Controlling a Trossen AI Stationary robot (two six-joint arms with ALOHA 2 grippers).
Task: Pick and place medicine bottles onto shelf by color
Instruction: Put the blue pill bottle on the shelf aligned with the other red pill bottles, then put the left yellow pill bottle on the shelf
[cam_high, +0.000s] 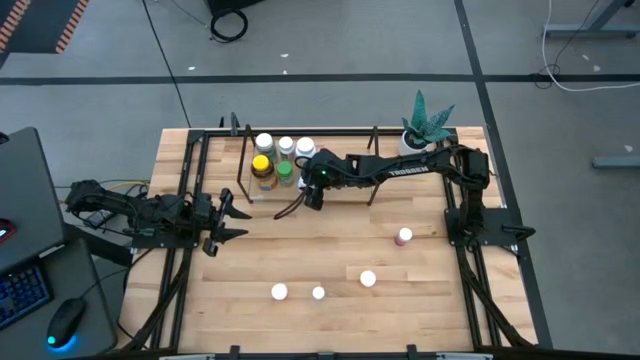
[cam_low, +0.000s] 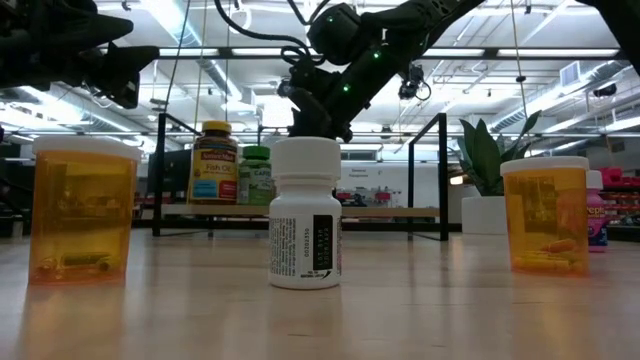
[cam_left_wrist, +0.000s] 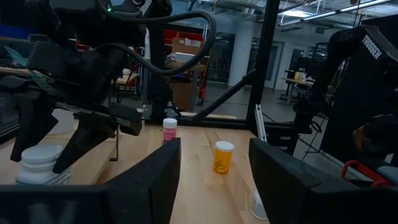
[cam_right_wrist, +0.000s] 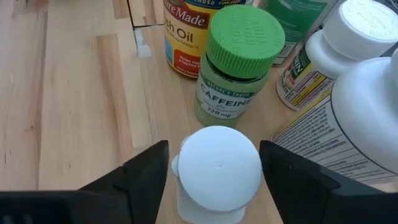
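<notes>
while i watch from the high view, my right end effector (cam_right_wrist: 214, 163) hangs over the shelf (cam_high: 345, 196), its fingers spread apart on either side of a white-capped bottle (cam_right_wrist: 216, 174) and not gripping it. crowded just beside it stand the green-capped caffeine bottle (cam_right_wrist: 239, 62), the yellow-capped fish oil bottle (cam_high: 261, 172) and more white-capped bottles (cam_high: 285, 147). a potted plant (cam_high: 424, 125) sits at the shelf's far end. my left end effector (cam_high: 232, 222) waits partly open and empty over the counter (cam_high: 330, 250). four bottles remain there, including the pink-capped bottle (cam_high: 404, 237).
</notes>
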